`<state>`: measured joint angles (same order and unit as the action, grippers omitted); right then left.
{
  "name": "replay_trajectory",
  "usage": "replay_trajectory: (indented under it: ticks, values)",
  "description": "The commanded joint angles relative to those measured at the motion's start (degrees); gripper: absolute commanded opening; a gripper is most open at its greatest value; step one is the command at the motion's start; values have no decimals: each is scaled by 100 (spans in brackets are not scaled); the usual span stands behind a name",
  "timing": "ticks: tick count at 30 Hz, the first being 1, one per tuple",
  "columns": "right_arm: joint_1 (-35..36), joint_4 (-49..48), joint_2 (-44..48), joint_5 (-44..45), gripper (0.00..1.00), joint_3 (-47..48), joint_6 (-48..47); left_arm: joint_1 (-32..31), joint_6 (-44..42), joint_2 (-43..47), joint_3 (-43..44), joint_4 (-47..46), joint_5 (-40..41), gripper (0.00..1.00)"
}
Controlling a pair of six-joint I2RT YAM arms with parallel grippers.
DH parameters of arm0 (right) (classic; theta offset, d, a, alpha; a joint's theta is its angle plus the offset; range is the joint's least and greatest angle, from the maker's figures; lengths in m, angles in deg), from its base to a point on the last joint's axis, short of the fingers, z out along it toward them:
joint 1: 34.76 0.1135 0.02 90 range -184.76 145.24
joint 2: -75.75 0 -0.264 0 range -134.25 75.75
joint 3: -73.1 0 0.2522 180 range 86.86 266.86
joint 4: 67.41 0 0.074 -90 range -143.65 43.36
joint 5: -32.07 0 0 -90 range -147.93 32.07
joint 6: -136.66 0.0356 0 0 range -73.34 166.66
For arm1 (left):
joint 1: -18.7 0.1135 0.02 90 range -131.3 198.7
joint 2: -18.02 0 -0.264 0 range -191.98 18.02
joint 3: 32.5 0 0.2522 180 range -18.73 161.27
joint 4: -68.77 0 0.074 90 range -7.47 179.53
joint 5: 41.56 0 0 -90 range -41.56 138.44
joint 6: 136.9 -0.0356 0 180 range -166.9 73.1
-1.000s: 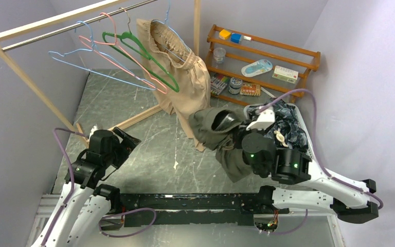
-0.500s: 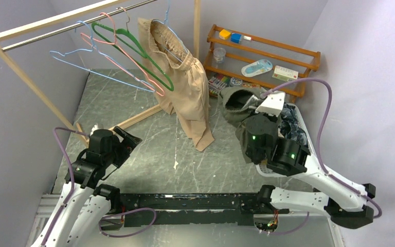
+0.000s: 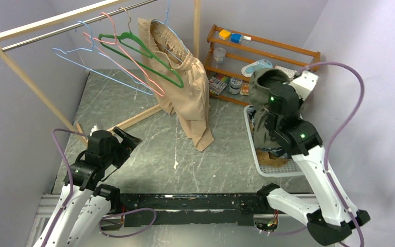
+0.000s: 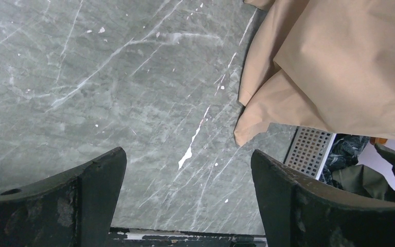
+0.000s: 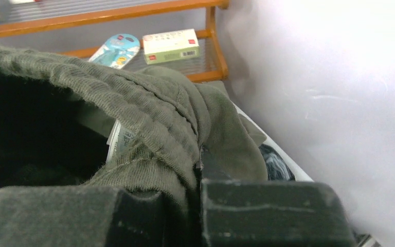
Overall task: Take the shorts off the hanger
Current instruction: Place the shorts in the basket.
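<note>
Table [image 3: 133, 113]: grey marble.
Right gripper [image 5: 198, 191]: clamped on olive shorts [image 3: 261, 131], tray [image 3: 283, 172] directly below.
Left gripper [image 4: 187, 198]: wide, empty.

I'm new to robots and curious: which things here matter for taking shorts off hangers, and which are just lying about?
Part of the job: olive green shorts, gripped by the right end effector; beige shorts hanging from the clothes rail; white basket.
Lying about: wooden shelf, with its pale box and blue block.
</note>
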<state>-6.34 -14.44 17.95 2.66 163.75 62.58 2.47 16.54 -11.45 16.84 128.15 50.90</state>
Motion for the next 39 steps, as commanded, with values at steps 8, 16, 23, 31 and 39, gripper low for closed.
replay_trajectory:
  ticks: [8, 16, 23, 31, 39]
  values:
    - [-2146, 205, 472, -2042, 0, -1837, 785, -17, -228, -312, 108, -197, -265, 95]
    - [-3663, -780, 337, -3056, 0, -3366, 1047, -9, -135, -105, -16, -214, -203, 95]
    - [-3669, -1485, -120, -3528, 8, -4055, 1275, -12, -162, -81, -21, -160, -150, 95]
    - [-3677, -1170, -227, -2690, 33, -3629, 1377, -12, -231, -97, 80, -39, -99, 95]
    - [-3669, -394, 458, -2728, 66, -2564, 1195, -12, -200, -54, 7, -195, -116, 95]
